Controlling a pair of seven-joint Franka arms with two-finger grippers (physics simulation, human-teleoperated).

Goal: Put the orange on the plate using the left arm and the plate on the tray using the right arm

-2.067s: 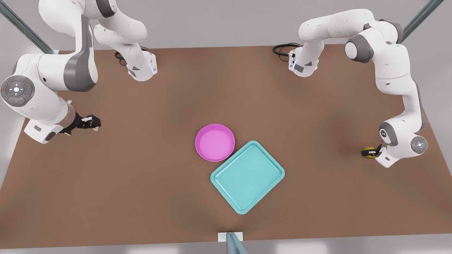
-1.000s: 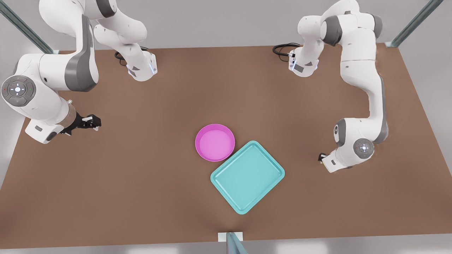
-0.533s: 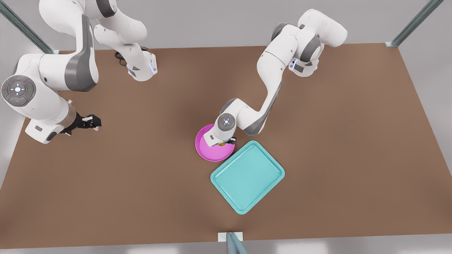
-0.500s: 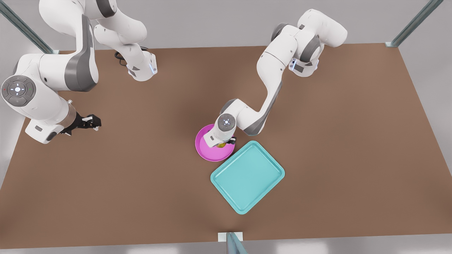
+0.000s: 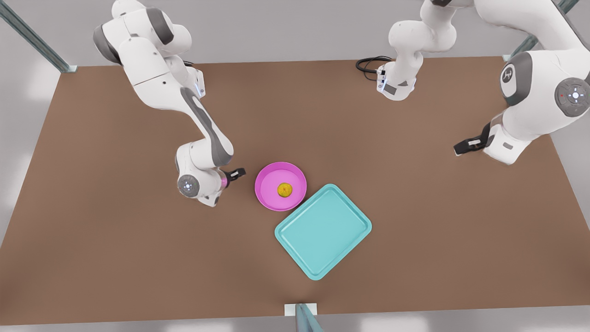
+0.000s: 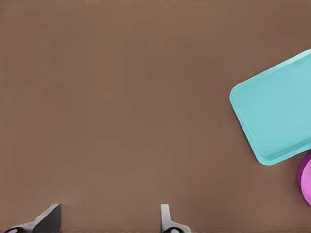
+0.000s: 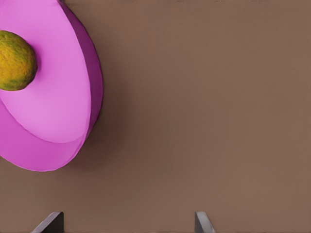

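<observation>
With fingers apart, the right tool [image 5: 237,174] sits just beside the plate [image 5: 265,199]; a careless rim grab could tip it, rolling the orange [image 5: 285,189] off. The left tool [image 5: 462,148], apart and empty, waits well away over the worktop [image 5: 115,258].

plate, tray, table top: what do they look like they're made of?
Plate: looks like smooth matte plastic, one even magenta colour with a lighter inside, no glaze shine.
Tray: likely moulded plastic too, flat teal, rounded corners, soft low rim.
Table: flat brown matte surface, no grain or gloss; could be board or laminate, cannot tell.
</observation>
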